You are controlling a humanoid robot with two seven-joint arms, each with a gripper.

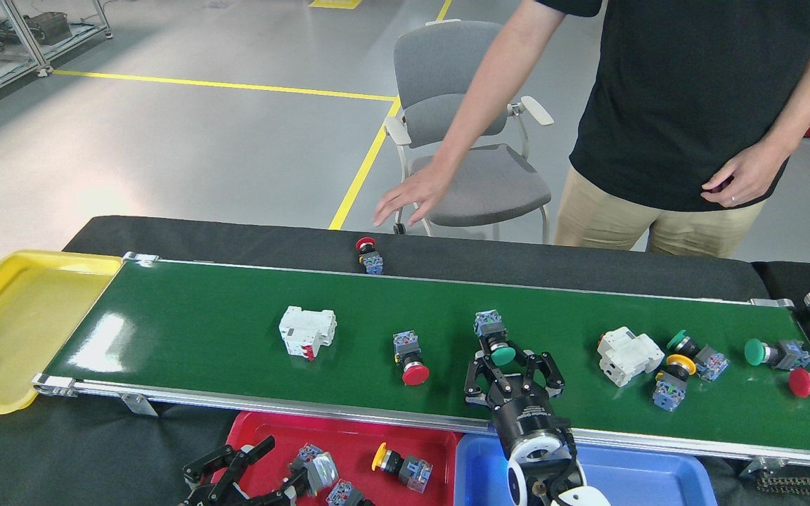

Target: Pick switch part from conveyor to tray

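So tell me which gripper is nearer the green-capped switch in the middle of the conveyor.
Right. The right gripper is closing with its fingers on either side of the green-capped switch. The left gripper is down over the red tray, off the conveyor.

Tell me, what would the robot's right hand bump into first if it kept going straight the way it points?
Most likely the green-capped switch. The right hand is closing, pointing up the conveyor, and that switch sits just ahead of its fingers.

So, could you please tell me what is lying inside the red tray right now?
The red tray holds a yellow-capped switch and two more switch parts. The left gripper hangs over its near-left corner, covering what lies beneath, and the picture's lower edge hides the rest.
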